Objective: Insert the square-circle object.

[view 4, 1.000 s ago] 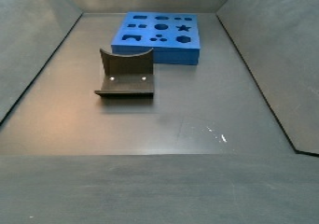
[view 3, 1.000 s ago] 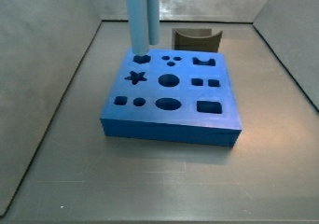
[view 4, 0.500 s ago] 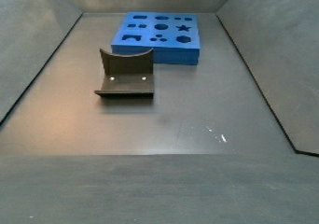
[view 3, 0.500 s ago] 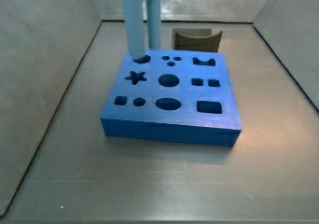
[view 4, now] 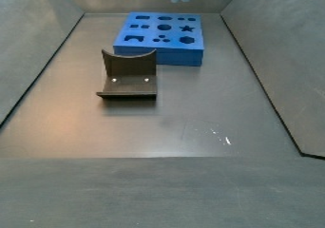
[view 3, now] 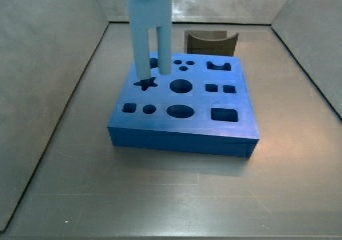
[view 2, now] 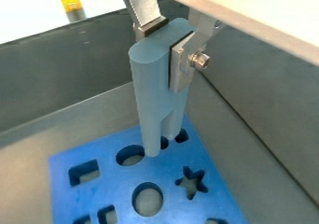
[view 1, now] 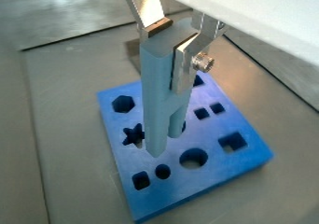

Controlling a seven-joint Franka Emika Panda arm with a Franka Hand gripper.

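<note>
Since half a second ago the bar has shifted a little toward the near-left of the block in a side view and sits slightly lower, its forked end now over the star-shaped hole's neighbourhood rather than the back row. Both wrist views show the jaws of the gripper (view 1: 169, 36) closed on the top of the square-circle object (view 1: 162, 97), flat silver fingers (view 2: 185, 52) pressing its two faces, with a small screw head visible on one plate. The square-circle object hangs upright, a slim, matte light-blue bar whose lower end splits into two parallel legs (view 3: 146, 72); these legs are well clear above the top of the blue block (view 3: 183, 109), and they have not entered any hole. So the pick-up and carry look done; alignment and pushing the legs home appear to remain. The block is a thick, saturated-blue slab with smooth cut-outs: star, hexagon, circles, ovals, squares. It rests on a dull grey worktop (view 4: 191, 127) with brushed metal walls. Close to the block, toward the middle of the worktop, stands the dark fixture (view 4: 127, 77), its upright carrying a curved notch.
</note>
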